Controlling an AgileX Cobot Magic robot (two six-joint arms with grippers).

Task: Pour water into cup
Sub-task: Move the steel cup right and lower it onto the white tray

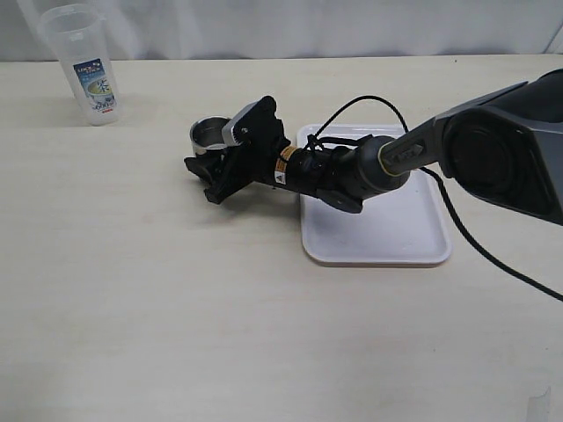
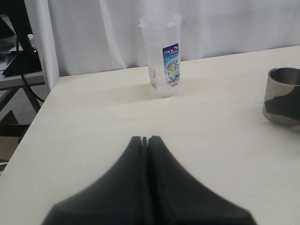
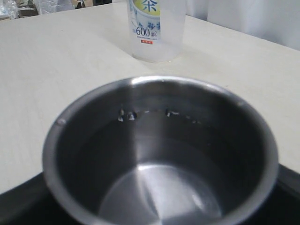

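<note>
Right gripper (image 1: 214, 151) pinches the steel cup (image 1: 209, 130) just off the white tray's (image 1: 387, 237) far left corner, hiding its near wall. Left gripper (image 2: 144, 139), jaws pressed together, shows only in its wrist view.

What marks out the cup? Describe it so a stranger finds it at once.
Start at the white tray on the pale table. Just beyond the tray's far left corner stands the cup. It is short, brushed steel, open-topped and handleless, unlike the taller clear jug with a blue label farther left.
</note>
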